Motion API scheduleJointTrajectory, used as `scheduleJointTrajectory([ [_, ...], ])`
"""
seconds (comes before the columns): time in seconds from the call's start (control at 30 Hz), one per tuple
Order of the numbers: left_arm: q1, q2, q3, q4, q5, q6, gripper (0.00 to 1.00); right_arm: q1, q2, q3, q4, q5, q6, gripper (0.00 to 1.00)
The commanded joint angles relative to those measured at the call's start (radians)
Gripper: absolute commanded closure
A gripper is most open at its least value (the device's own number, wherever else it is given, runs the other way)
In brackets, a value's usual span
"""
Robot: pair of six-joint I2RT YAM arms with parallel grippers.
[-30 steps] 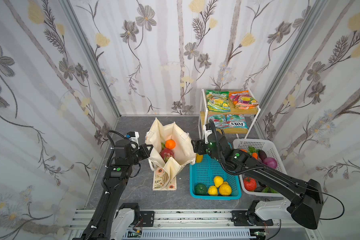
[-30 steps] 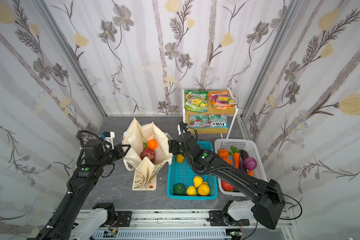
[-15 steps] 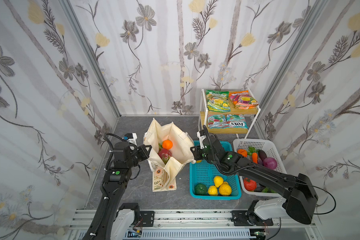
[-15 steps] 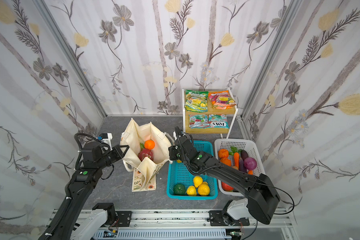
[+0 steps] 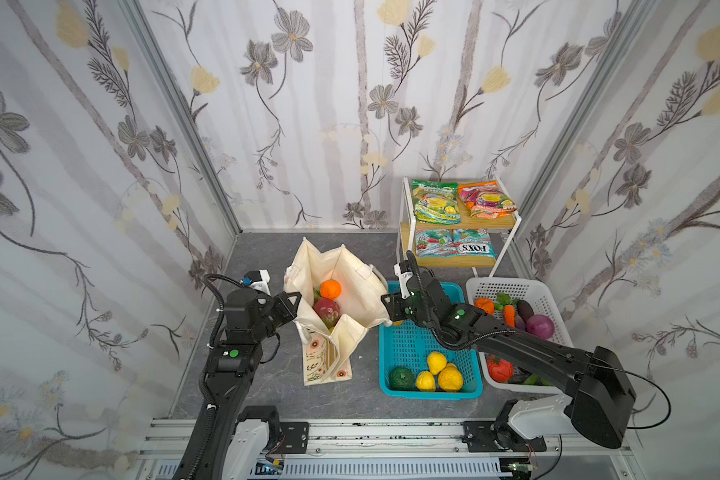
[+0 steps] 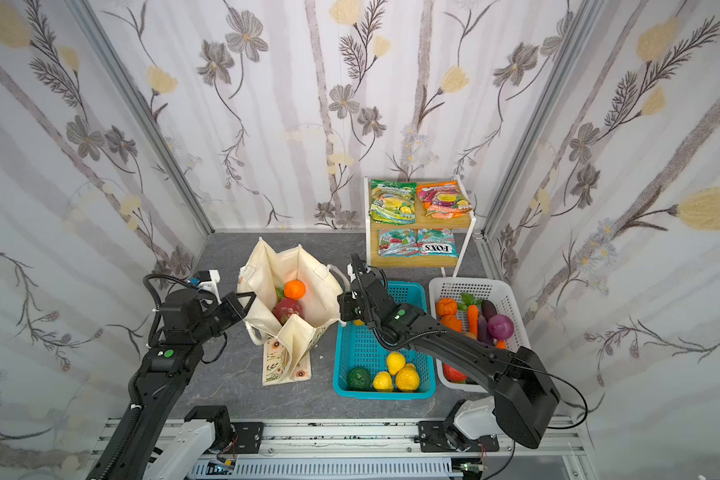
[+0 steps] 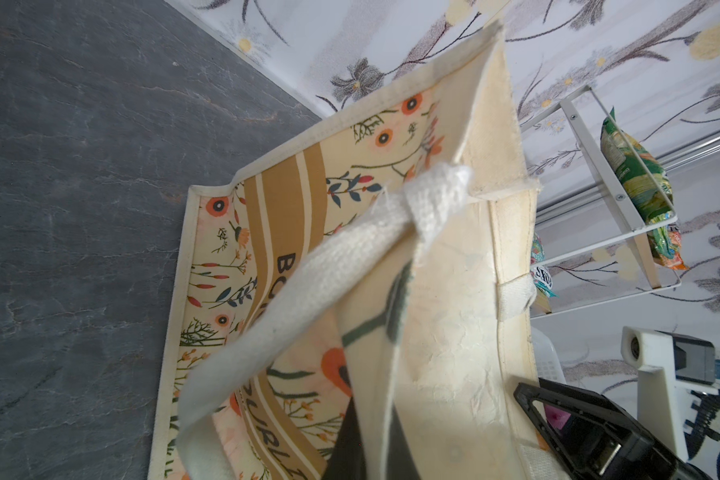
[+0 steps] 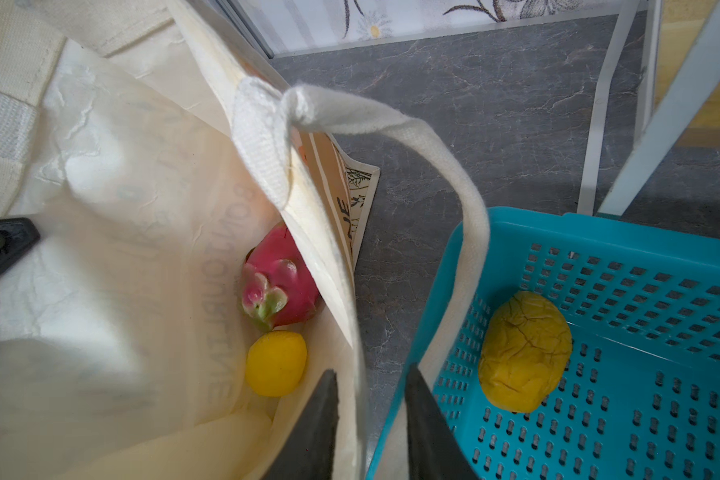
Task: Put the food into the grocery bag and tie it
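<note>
**A:** Where's the grocery bag [image 5: 350, 286]?
**B:** Upright between your arms, beside the teal basket [image 5: 412, 345]. Your left gripper [image 5: 295, 301] pinches its rim.
**A:** The right gripper [image 8: 370, 374]?
**B:** Jaws spread astride the opposite rim (rope handle [image 8: 470, 232] alongside), rim running lengthwise between them.

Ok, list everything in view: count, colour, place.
grocery bag: one, cream, floor centre
orange: one, orange, in bag
dragon fruit: one, pink, in bag
lemon: one, yellow, in bag
teal basket: one, teal, beside bag
yellow fruits: four, yellow, teal basket
green fruit: one, green, teal basket
white basket: one, white, far right
vegetables: several, mixed, white basket
rack: one, white, back right
snack packets: four, multicoloured, on rack
left gripper: black, shut on bag
right gripper: black, open, astride bag
</note>
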Motion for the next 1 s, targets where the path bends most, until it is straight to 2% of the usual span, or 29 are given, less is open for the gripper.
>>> scheduleJointTrajectory([
  [0.0,0.002,0.019,0.004,0.052,0.005,0.009,1.00,0.004,0.024,0.010,0.070,-0.073,-0.005,0.58],
  [0.07,0.002,0.039,0.003,0.052,0.005,-0.009,1.00,0.005,0.041,0.025,0.076,-0.098,-0.005,0.57],
  [0.13,0.002,0.055,0.006,0.052,0.005,-0.016,1.00,0.006,0.041,0.032,0.084,-0.112,-0.005,0.63],
  [0.17,0.002,0.062,0.007,0.052,0.008,-0.018,1.00,0.007,0.071,0.035,0.088,-0.123,-0.005,0.70],
  [0.2,0.002,0.064,0.008,0.052,0.008,-0.019,1.00,0.007,0.079,0.041,0.087,-0.132,-0.008,0.81],
  [0.23,0.001,0.067,0.012,0.052,0.008,-0.018,1.00,0.007,0.089,0.055,0.071,-0.138,-0.013,0.98],
  [0.27,0.002,0.065,0.013,0.050,0.005,-0.015,1.00,0.008,0.097,0.071,0.043,-0.131,-0.017,1.00],
  [0.37,0.002,0.060,0.034,0.018,-0.033,0.008,1.00,0.006,0.085,0.080,-0.007,-0.059,-0.010,1.00],
  [0.53,0.002,0.110,0.146,-0.195,-0.223,0.134,1.00,-0.002,0.038,0.091,-0.127,0.094,-0.007,1.00],
  [0.67,0.006,0.093,0.192,-0.287,-0.313,0.205,1.00,-0.004,-0.005,0.099,-0.203,0.161,-0.012,1.00],
  [0.97,0.027,0.071,0.230,-0.354,-0.373,0.243,1.00,-0.016,-0.067,0.102,-0.296,0.238,-0.010,1.00],
])
